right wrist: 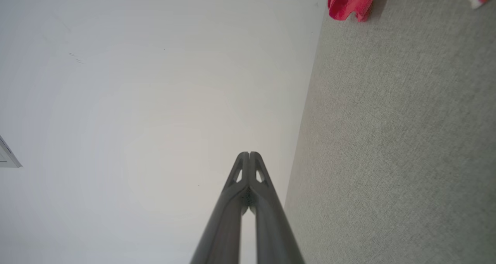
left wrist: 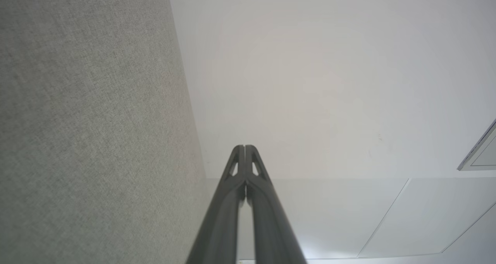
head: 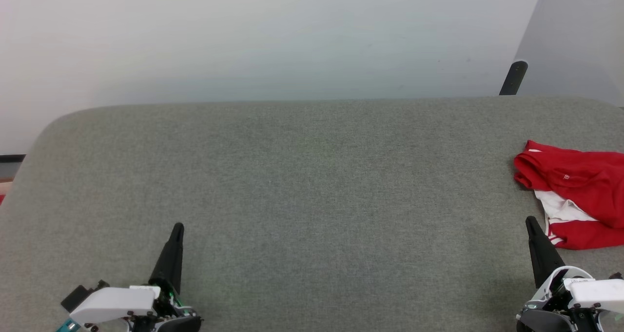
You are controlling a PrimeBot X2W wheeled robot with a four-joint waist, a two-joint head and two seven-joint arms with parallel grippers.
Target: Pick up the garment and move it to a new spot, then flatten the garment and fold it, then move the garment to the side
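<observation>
The garment (head: pixel 580 181) lies crumpled at the right edge of the grey fabric-covered table (head: pixel 312 200), about midway between its far and near edges, and the head view's right border cuts it off; it is a bright red jersey, bunched in folds, with white lining turned out along its near-left side and a strip of red-and-white striped trim at its near corner; in the right wrist view a red fold of it (right wrist: pixel 348 0) sits on the grey cloth at the top of the picture, well clear of the fingers. The right gripper (head: pixel 530 221) rises from the near right corner of the table, its dark fingers pressed together into one point, holding nothing; its tip stands near the garment's near-left side without touching it; the right wrist view shows the same two fingers (right wrist: pixel 250 154) meeting at their tips. The left gripper (head: pixel 178 227) stands toward the near left corner, well apart from the garment, its fingers likewise pressed together and holding nothing; the left wrist view shows them (left wrist: pixel 245 147) closed tip to tip beside the cloth. Beyond the table's far edge stands a pale wall (head: pixel 292 39); at the far right a dark post (head: pixel 513 77) leans beside a grey panel (head: pixel 580 39).
</observation>
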